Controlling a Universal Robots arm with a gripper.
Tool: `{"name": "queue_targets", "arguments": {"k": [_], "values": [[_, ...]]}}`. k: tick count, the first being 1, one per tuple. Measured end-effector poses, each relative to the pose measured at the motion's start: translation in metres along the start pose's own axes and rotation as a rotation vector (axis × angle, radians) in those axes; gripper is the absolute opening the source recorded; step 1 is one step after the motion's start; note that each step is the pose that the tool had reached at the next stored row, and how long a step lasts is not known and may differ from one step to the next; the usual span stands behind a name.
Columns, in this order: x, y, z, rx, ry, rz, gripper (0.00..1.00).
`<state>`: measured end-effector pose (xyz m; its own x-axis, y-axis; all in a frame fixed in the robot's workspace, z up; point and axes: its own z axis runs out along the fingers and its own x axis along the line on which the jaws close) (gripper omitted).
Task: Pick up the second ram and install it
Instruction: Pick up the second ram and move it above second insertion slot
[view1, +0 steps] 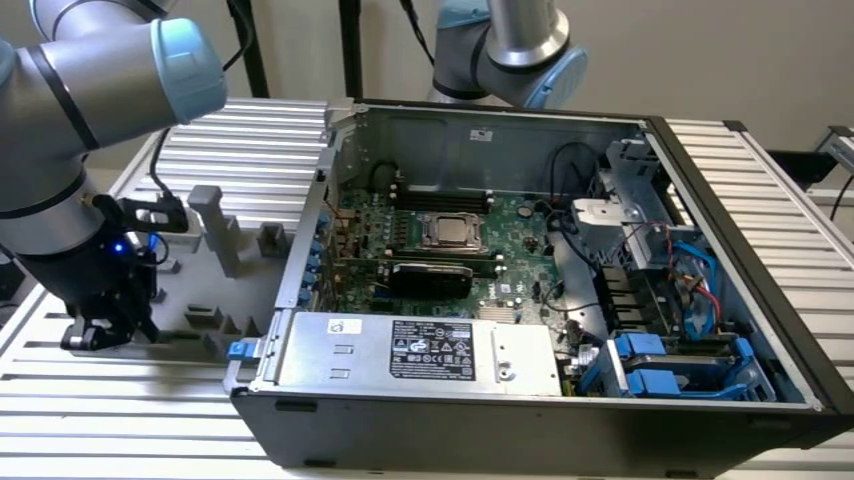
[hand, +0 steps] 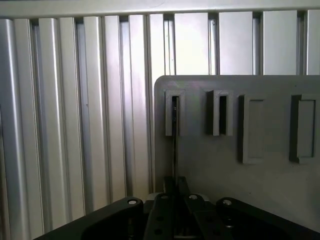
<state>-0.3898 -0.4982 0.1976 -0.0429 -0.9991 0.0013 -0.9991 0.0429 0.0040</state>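
second ram (hand: 174, 150): seen edge-on as a thin dark line; board colour and chips not discernible. Count: one stick. It stands in the slot nearest the edge of the grey holder (hand: 240, 180), which shows four slots and lies on the ribbed metal surface (hand: 75, 125). The tool (hand: 175, 186) sits down over the stick, set narrow, pinching its edge. Exterior view: one open computer case (view1: 534, 430) to the holder's right; two arms, near arm (view1: 80, 110) and far arm (view1: 527, 50)
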Motion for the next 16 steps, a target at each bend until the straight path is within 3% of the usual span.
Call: {"name": "queue_targets", "arguments": {"k": [7,16], "values": [[0.000,0.0000,-0.0173,-0.0001,0.0000,0.000,0.14],[0.000,-0.0003,-0.0571,-0.0008,0.0001,0.000,0.14]]}}
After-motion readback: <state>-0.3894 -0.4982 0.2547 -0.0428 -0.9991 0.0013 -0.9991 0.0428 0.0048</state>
